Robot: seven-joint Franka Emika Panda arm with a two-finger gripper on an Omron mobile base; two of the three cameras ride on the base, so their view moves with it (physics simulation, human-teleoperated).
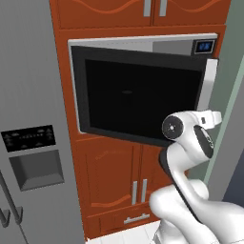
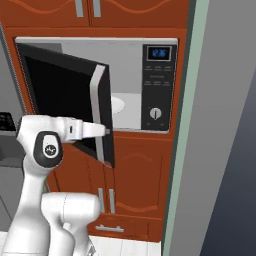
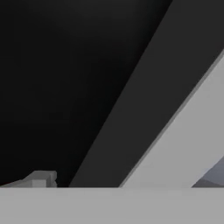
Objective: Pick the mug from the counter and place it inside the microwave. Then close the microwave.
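Observation:
The microwave (image 2: 159, 80) sits built into orange-brown cabinets, with a black panel, a blue display and a knob. Its black glass door (image 2: 60, 95) stands about half open, swung out to the left, with the silver handle strip (image 2: 99, 112) on its free edge. My gripper (image 2: 105, 131) is right at the outer face of the door near that strip, open and holding nothing. In the hand view the black door glass (image 3: 65, 78) and silver strip (image 3: 183, 144) are very close, and one fingertip (image 3: 42, 178) shows. The mug and the counter are out of view.
A grey refrigerator (image 1: 28, 143) with a dispenser stands left of the cabinets. A grey-green wall (image 2: 220, 150) rises close on the right. Cabinet doors (image 2: 130, 185) with silver handles lie below the microwave. A white turntable (image 2: 118, 105) shows inside the grey cavity.

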